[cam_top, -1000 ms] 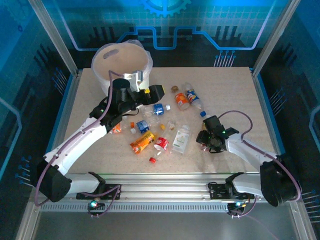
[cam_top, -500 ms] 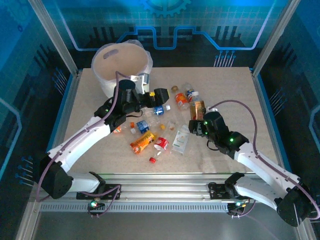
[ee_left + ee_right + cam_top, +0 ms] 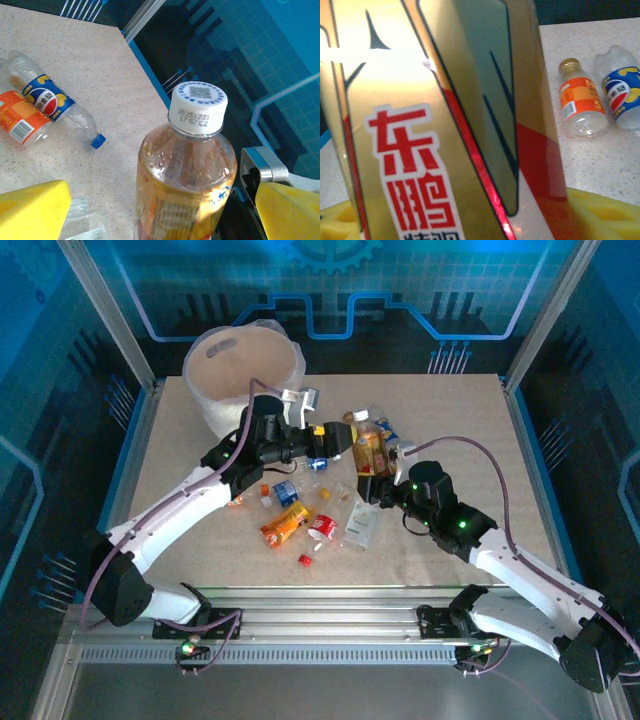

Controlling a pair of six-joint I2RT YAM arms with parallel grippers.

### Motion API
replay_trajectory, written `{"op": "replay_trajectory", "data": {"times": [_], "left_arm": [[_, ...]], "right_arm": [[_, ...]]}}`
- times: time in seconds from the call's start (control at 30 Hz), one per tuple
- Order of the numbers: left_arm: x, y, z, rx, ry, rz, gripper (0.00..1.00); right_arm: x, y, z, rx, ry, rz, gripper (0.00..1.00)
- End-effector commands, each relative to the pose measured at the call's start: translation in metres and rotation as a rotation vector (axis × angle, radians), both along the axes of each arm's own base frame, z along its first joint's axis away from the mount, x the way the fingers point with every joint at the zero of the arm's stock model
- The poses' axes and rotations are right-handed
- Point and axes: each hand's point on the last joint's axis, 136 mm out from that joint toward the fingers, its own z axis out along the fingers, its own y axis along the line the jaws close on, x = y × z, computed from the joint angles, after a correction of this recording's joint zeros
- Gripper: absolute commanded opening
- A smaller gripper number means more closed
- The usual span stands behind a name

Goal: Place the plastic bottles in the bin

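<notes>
Bottle-clearing task at an early stage, as judged from the layout. The right pincer (image 3: pixel 380 486) was clamped on the lower body of a gold-labelled bottle (image 3: pixel 370 453), held upright and clear of the bench (image 3: pixel 470 440) near its middle. In the right wrist view the label with red characters stood close to the lens, with a yellow pad (image 3: pixel 600 210) beside its lower part. The left pincer (image 3: pixel 336 437) was spread wide, its own yellow fingers (image 3: pixel 32 207) standing on either side of the same bottle without visibly touching it. The left wrist view showed the white cap (image 3: pixel 198 107) and the amber contents between them. The arrangement read as a hand-over from right arm to left, not yet completed. The bin (image 3: pixel 212 405) stood at the far left corner of the bench, well apart from the held bottle and on the left arm's side; whether it already contained any bottle could not be told from above. Most of the plastic bottles lay on the bench, yet to be moved. A Pepsi bottle (image 3: pixel 50 102) and an orange-labelled bottle (image 3: pixel 17 122) lay side by side just beyond the held one. An orange bottle (image 3: pixel 285 525), a red-labelled bottle (image 3: pixel 322 527), a clear flat bottle (image 3: pixel 362 523) and a blue-labelled bottle (image 3: pixel 287 491) lay scattered nearer the arms. Left to do, on this reading: the transfer, the carry to the bin, the drop, and then the same for each loose bottle.
</notes>
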Motion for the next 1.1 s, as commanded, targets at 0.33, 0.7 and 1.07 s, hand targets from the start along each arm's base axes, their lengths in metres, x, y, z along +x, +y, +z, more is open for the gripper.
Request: {"op": "replay_trajectory", "data": {"times": [0.33,0.7,1.07], "left_arm": [[0.011,-0.020,0.025,-0.120,-0.050,-0.023,0.75],[0.017,-0.013,0.027,-0.107,-0.093,0.030,0.55],[0.014,-0.003,0.022,-0.072,-0.103,0.063,0.17]], "right_arm": [[-0.009,0.033,0.024,0.061,-0.082,0.141,0.44],[-0.012,0.045,0.019,0.033,-0.072,0.184,0.44],[-0.011,0.045,0.011,0.012,-0.052,0.169,0.71]]}}
